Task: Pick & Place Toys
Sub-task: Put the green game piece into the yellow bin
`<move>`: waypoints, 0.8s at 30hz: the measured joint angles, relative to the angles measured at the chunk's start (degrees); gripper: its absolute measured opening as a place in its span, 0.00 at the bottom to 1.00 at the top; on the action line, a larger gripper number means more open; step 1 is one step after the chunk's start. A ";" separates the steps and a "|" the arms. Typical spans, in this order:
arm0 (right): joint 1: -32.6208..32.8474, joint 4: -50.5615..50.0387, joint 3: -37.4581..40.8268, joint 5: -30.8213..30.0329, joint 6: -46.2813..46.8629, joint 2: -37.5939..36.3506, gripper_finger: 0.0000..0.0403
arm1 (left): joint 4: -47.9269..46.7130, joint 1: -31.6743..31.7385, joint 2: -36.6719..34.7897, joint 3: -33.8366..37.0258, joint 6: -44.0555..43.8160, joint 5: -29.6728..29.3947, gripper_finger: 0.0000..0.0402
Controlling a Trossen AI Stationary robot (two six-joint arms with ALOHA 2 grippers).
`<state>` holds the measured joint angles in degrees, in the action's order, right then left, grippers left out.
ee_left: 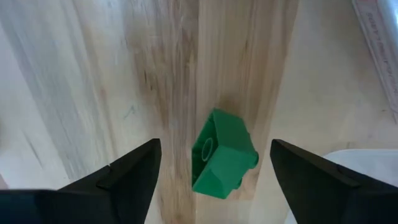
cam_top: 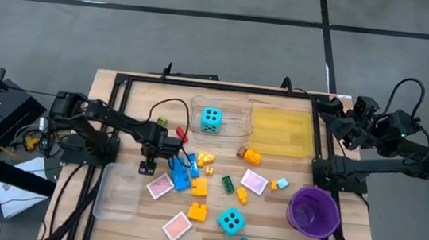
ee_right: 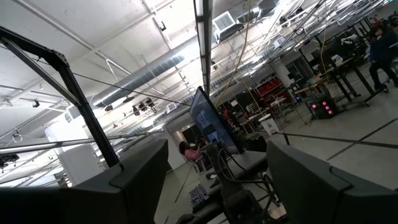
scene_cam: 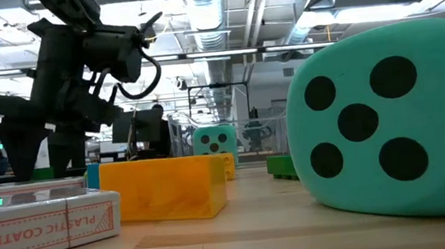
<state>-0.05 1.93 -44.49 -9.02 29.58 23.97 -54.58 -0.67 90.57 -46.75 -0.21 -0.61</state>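
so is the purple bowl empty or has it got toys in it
Empty: the high view shows only bare purple inside the purple bowl, with no toys.

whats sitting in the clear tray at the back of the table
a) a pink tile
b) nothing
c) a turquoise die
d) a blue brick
c: the high view shows a turquoise die with black dots inside the clear tray, beside the yellow tray.
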 joint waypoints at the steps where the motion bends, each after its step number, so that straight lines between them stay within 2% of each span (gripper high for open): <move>1: 0.02 0.00 0.00 0.00 -0.01 0.00 0.66 | -0.01 0.00 0.17 -0.04 0.00 0.08 0.73; 4: 0.00 0.00 0.00 0.00 -0.02 -0.01 0.66 | 0.30 -0.02 0.22 -0.01 -0.03 -0.31 0.69; 8: 0.00 0.00 0.00 0.00 -0.02 0.00 0.66 | 0.23 -0.02 0.30 0.01 -0.43 -0.51 0.58; 16: 0.01 0.00 -0.01 0.00 -0.02 -0.01 0.66 | -0.36 -0.02 0.28 0.01 -1.28 -0.47 0.22; 24: 0.02 0.00 0.00 0.00 -0.02 0.00 0.66 | -0.51 0.42 -0.68 -0.30 -3.50 2.46 0.21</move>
<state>-0.04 1.93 -44.49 -9.02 29.56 23.97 -55.09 -0.25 89.90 -47.05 -3.70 1.85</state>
